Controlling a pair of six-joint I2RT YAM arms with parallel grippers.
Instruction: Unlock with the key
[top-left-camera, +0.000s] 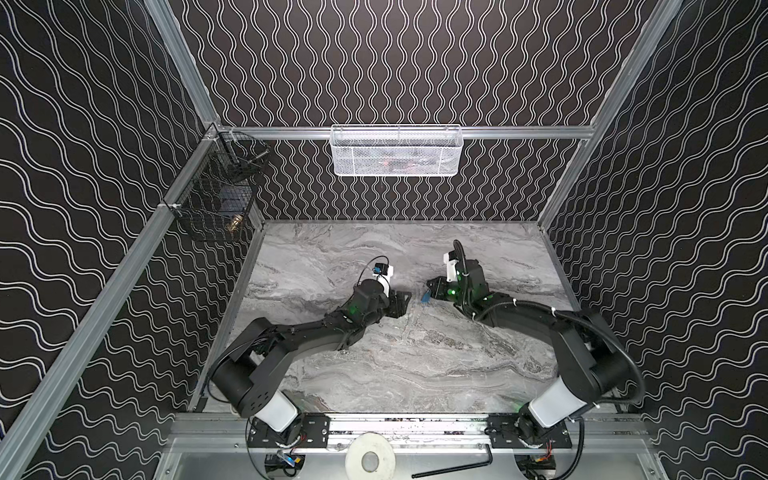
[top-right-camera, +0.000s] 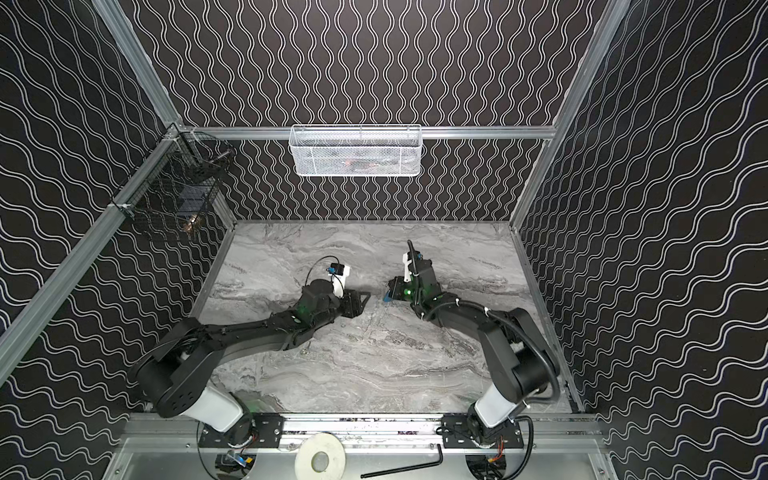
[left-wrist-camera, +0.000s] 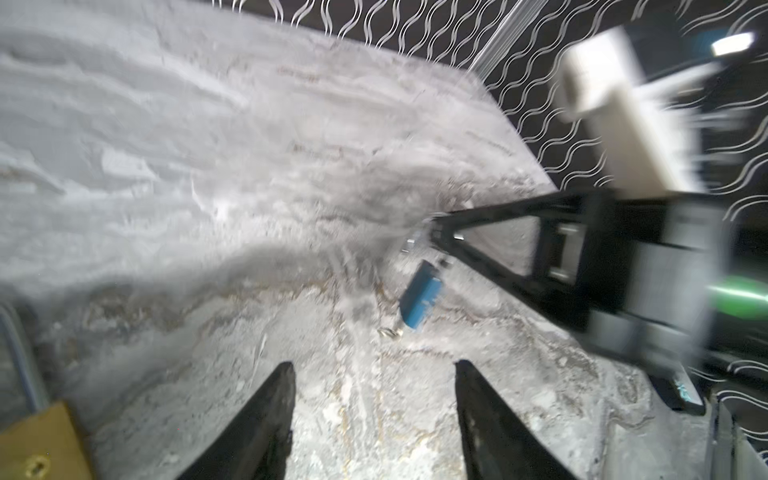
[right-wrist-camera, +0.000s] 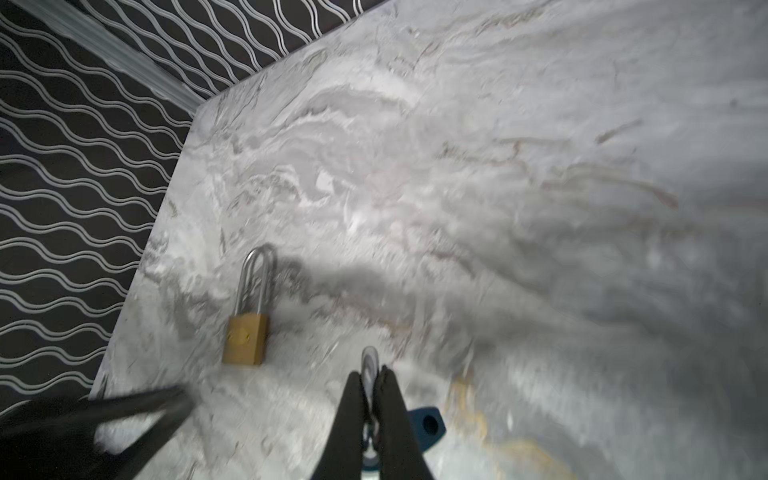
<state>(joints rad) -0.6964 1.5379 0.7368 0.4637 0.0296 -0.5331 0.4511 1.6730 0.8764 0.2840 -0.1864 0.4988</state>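
Brass padlock (right-wrist-camera: 245, 340) lies flat on the marble table (top-left-camera: 395, 374). Just beside the padlock, the left gripper (left-wrist-camera: 374, 365) hangs well above the table with its jaws spread apart. Beyond that, a little farther from the padlock, the right gripper (right-wrist-camera: 370, 372) is clamped on the blue-headed key (left-wrist-camera: 422, 297), metal blade sticking out past its tips.

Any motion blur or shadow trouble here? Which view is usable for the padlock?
Right wrist view: table blurred, padlock readable, soft shadow beside it. Left wrist view: heavy motion smear, right gripper streaked, padlock cropped at the frame edge. Both top views: sharp, evenly lit, padlock not visible.
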